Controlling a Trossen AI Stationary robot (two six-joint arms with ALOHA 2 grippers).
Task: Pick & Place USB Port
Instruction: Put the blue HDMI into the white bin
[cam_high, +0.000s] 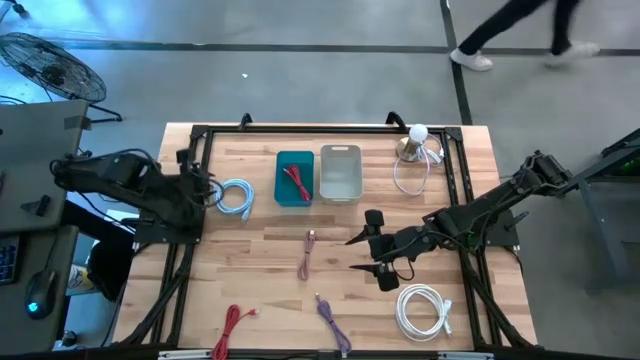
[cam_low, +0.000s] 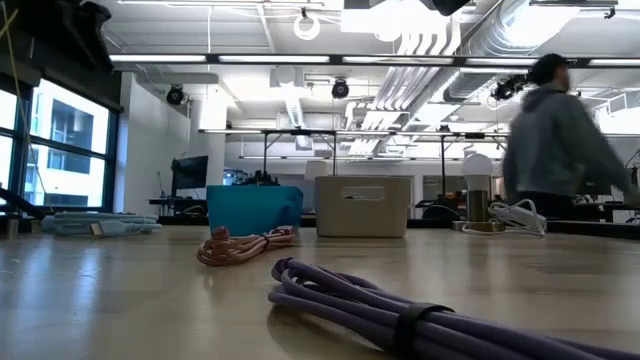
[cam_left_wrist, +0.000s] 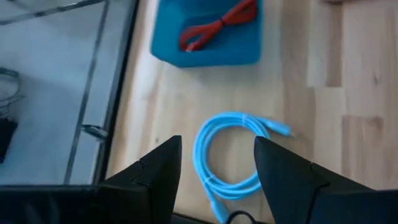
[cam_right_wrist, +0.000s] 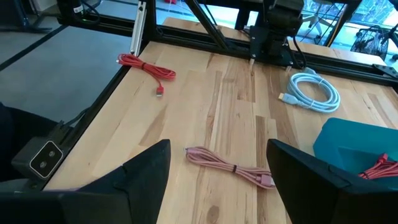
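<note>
Landmark: the blue bin (cam_high: 295, 178), at the far middle of the worktop (cam_high: 270, 250), with a clear bin (cam_high: 340, 172) just beside it.
Already sorted: a red cable (cam_high: 297, 180) lies inside the blue bin, so that bin looks to be where cables are meant to go.
Right tool (cam_high: 368, 252): fingers spread wide and holding nothing, hovering on the near right of the blue bin, facing the pink cable (cam_high: 308, 252).
Pink cable: lies loose on the worktop, near side of the blue bin and well apart from it; in the right wrist view it sits between the two dark fingers, so it is likely the next one to be picked.
Left tool (cam_left_wrist: 217, 180): fingers spread, nothing pinched, on the move left of the blue bin directly over the light blue cable (cam_high: 235, 196).
Light blue cable: coiled just left of the blue bin, not touched.
Other cables: a second red cable (cam_high: 231, 327), a purple cable (cam_high: 332, 320) and a white cable (cam_high: 424, 310) lie along the near edge, far from the blue bin.
Lamp (cam_high: 416, 142): stands right of the clear bin, out of the way.
Person (cam_low: 562, 140): walking past beyond the worktop.
Judgement: sorting is at an early stage, with one cable binned and five out.
</note>
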